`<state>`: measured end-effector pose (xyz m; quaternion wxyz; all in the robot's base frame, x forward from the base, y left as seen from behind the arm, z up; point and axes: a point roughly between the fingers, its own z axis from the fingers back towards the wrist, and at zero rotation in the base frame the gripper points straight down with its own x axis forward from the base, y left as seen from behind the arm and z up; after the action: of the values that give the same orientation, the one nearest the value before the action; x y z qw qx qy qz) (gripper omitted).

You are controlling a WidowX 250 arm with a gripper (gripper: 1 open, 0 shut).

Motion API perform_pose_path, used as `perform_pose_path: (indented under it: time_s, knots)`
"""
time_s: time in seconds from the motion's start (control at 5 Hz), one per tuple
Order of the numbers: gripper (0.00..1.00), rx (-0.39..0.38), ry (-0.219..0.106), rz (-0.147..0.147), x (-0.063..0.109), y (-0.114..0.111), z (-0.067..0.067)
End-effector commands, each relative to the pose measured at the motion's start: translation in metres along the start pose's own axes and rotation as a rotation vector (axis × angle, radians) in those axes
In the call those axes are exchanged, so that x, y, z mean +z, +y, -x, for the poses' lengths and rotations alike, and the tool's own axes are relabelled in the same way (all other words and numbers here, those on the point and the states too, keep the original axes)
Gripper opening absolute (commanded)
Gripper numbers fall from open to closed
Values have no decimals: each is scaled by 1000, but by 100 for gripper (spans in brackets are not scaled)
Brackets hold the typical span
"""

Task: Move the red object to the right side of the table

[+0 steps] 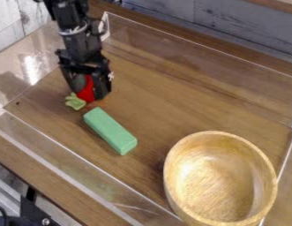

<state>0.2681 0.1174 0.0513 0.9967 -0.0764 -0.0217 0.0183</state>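
Observation:
The red object (pixel 86 89), a small bright-red toy fruit with a yellow-green leafy tip at its lower left, lies on the left part of the brown wood-grain table (pixel 195 97). My black gripper (pixel 86 86) stands straight down over it, open, with one finger on each side of the fruit. The fingers hide most of the red body, so only a patch between them and the leafy tip show. Whether the fingers touch the fruit cannot be told.
A green rectangular block (pixel 110 130) lies just in front of and to the right of the fruit. A round wooden bowl (pixel 220 178) fills the front right corner. Low clear acrylic walls (pixel 65 172) edge the tabletop.

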Motion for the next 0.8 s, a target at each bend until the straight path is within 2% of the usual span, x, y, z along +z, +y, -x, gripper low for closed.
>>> perform_pose_path:
  time_s: [0.0, 0.2, 0.6]
  knots:
    - [100, -1, -66, -21, 20, 12, -5]
    - [100, 12, -66, -15, 20, 25, 3]
    - [100, -54, -55, 5, -3, 24, -7]
